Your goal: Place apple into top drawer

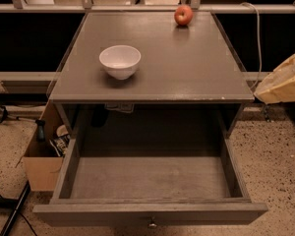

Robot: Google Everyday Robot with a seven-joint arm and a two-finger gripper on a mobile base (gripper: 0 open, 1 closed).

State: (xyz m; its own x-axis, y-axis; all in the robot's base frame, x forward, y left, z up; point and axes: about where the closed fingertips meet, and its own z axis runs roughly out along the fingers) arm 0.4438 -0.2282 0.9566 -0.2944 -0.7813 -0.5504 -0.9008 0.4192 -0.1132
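since the small round red-orange apple (pixel 183 14) sits at the far edge of the grey wooden cabinet top (pixel 187 77), beyond and well left of the pale yellow gripper (pixel 281 81), approach from above, clear of the white ceramic bowl (pixel 120 61) farther left. whether the gripper is spread or closed cannot be told. the wide grey wooden top drawer (pixel 150 178) stands open, nearer and leftward; set the apple down low so it doesn't roll.

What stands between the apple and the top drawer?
Nothing visible: the apple sits at the tabletop's back edge, the white bowl lies left of its path, the top drawer is open, the gripper is off the tabletop's right side.
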